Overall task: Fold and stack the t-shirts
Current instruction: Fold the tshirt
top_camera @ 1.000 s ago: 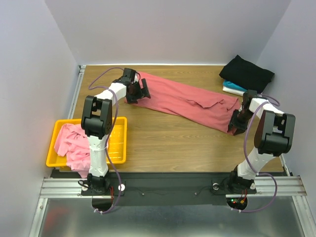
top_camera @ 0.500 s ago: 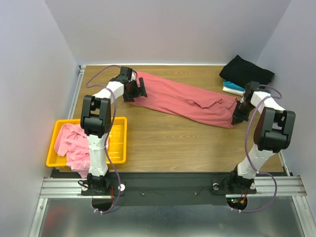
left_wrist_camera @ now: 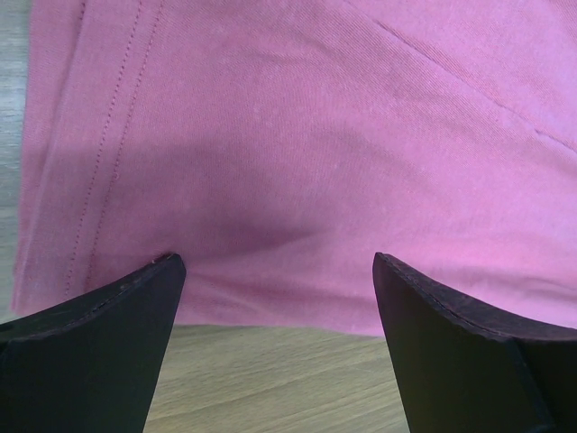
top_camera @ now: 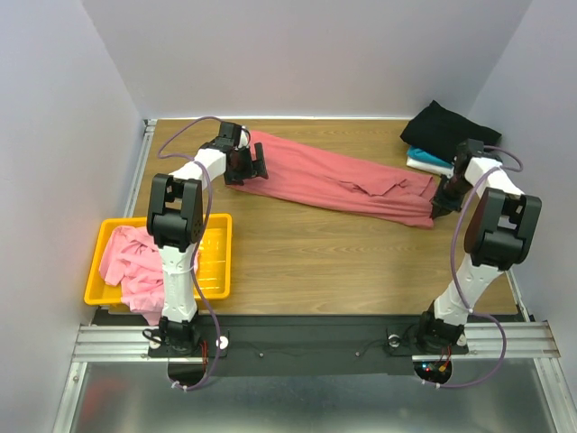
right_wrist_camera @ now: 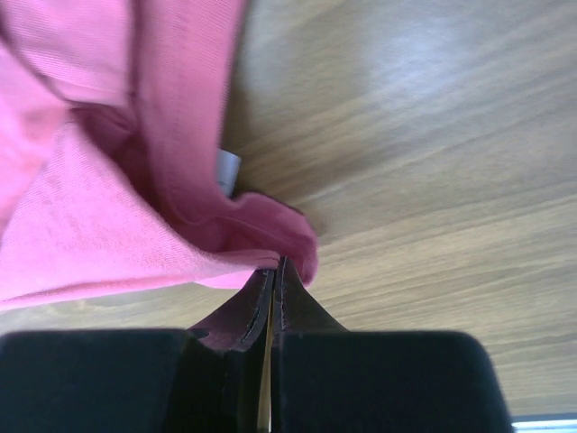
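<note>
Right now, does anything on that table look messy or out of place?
The dusty-red t-shirt lies slanted across the table, bunched at the end that the right gripper pinches. The light pink t-shirt sits crumpled in the yellow basket, spilling over its near edge. The black t-shirt looks neatly folded.

- The spread t-shirt (top_camera: 334,185) lies across the table (top_camera: 315,262), from 11 o'clock to 3 o'clock.
- The left gripper (top_camera: 251,168) is at its 11 o'clock end, the right gripper (top_camera: 439,207) at its 3 o'clock end.
- The folded t-shirt (top_camera: 449,133) lies at 2 o'clock, on other folded cloth (top_camera: 422,162).
- The basket (top_camera: 221,269) sits at 8 o'clock, with the crumpled t-shirt (top_camera: 126,262) in it.
</note>
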Motion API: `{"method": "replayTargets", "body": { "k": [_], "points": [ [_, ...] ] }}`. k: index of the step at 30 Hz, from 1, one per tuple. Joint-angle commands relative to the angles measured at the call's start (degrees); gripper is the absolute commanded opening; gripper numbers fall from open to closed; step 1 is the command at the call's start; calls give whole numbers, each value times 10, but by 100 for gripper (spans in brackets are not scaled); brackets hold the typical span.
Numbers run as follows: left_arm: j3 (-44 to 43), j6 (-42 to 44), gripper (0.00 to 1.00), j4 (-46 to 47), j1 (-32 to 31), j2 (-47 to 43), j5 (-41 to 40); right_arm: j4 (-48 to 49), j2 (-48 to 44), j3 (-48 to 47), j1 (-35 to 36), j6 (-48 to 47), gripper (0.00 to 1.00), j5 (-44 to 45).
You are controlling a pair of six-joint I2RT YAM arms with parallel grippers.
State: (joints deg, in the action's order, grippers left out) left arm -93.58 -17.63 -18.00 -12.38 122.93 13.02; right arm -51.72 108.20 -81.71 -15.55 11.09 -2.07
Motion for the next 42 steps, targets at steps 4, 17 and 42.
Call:
{"method": "replayTargets", "body": {
  "k": [4,17,42],
  "points": [
    [4,20,99,-14,7,18,-20,-13,12,-27,-38,-12,3,24],
    [-83,11,99,-43,5,6,-21,-13,-18,-43,-39,-6,51,23],
    [-106,-48,99,1,-60,74,27,99,20,22,97,22,56,-116]
  ]
}}
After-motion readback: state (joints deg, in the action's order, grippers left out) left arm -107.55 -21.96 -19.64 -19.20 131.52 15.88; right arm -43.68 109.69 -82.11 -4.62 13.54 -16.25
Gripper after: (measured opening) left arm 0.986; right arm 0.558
